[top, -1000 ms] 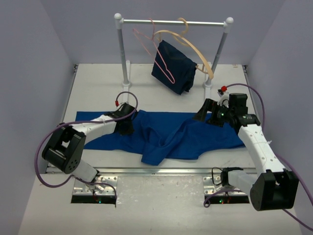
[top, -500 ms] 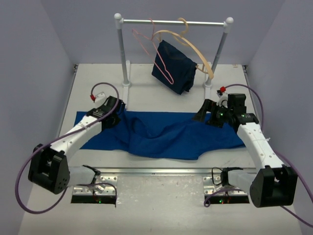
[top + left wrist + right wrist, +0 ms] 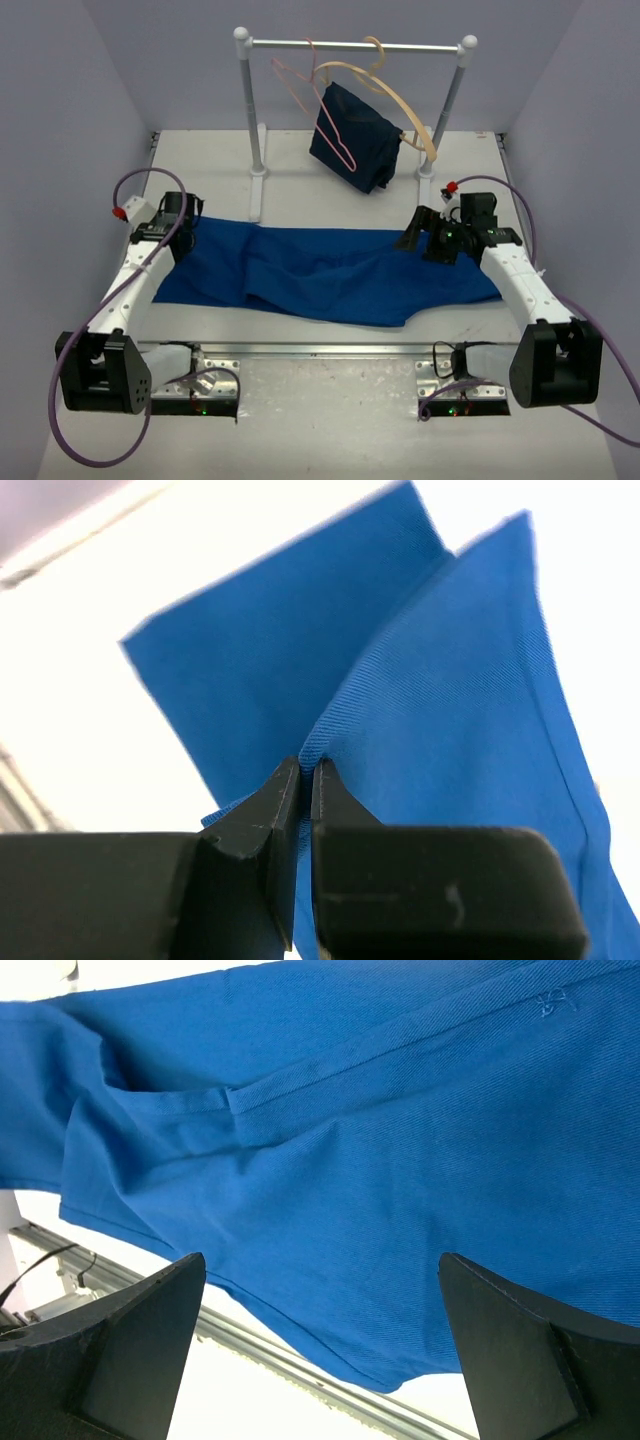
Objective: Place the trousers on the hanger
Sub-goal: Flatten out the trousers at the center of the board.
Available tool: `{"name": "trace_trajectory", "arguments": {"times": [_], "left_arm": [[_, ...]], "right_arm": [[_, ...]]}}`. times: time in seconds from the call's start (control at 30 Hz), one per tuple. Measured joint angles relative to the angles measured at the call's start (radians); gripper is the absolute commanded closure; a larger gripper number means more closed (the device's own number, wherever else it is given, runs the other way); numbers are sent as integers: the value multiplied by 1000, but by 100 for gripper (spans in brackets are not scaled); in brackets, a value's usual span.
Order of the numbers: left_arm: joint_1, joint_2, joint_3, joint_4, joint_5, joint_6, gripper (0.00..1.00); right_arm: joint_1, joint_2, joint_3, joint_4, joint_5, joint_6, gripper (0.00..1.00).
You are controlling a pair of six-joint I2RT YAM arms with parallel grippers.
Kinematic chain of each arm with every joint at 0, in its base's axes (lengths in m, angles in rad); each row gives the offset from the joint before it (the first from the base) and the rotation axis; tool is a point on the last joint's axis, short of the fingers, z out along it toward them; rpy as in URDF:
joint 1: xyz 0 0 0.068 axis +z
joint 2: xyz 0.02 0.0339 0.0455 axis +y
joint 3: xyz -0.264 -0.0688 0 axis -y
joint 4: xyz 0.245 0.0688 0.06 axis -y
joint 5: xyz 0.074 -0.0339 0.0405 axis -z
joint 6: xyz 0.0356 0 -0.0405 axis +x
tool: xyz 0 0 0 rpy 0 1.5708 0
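The royal-blue trousers (image 3: 330, 270) lie spread lengthwise across the table. My left gripper (image 3: 185, 215) is at their far-left end, shut on a fold of the blue cloth (image 3: 450, 700). In the left wrist view the gripper (image 3: 308, 770) pinches the cloth edge between its tips. My right gripper (image 3: 415, 237) hovers over the trousers' right part, open and empty. In the right wrist view the gripper (image 3: 322, 1260) has its fingers wide apart above the cloth (image 3: 350, 1110). The pink-red wire hanger (image 3: 339, 135) hangs by its hook on the rail at the back.
A white rail stand (image 3: 350, 44) stands at the back of the table. It also carries a pale wooden hanger (image 3: 400, 105) with a dark navy garment (image 3: 355, 135). A metal strip (image 3: 250, 1345) runs along the table's near edge. Grey walls close in left and right.
My left arm has swung left and back with the trousers' end in its grip, pulling the bunched cloth out flatter and longer. The right arm has barely moved.
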Motion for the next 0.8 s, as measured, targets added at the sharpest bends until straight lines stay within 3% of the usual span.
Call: {"name": "trace_trajectory", "arguments": {"times": [0.37, 0.53, 0.6, 0.67, 0.7, 0.8], "left_arm": [[185, -15, 92, -40, -61, 6, 99], [200, 15, 93, -39, -60, 8, 84], [205, 31, 93, -38, -60, 10, 70], [216, 40, 93, -36, -61, 9, 16], [222, 43, 93, -35, -63, 9, 1], [234, 42, 97, -43, -73, 4, 0]], "right_arm": [[0, 0, -1, 9, 12, 0, 1], [0, 0, -2, 16, 11, 0, 1], [0, 0, -2, 17, 11, 0, 1], [0, 0, -2, 19, 9, 0, 1], [0, 0, -2, 19, 7, 0, 1], [0, 0, -2, 20, -1, 0, 1]]}}
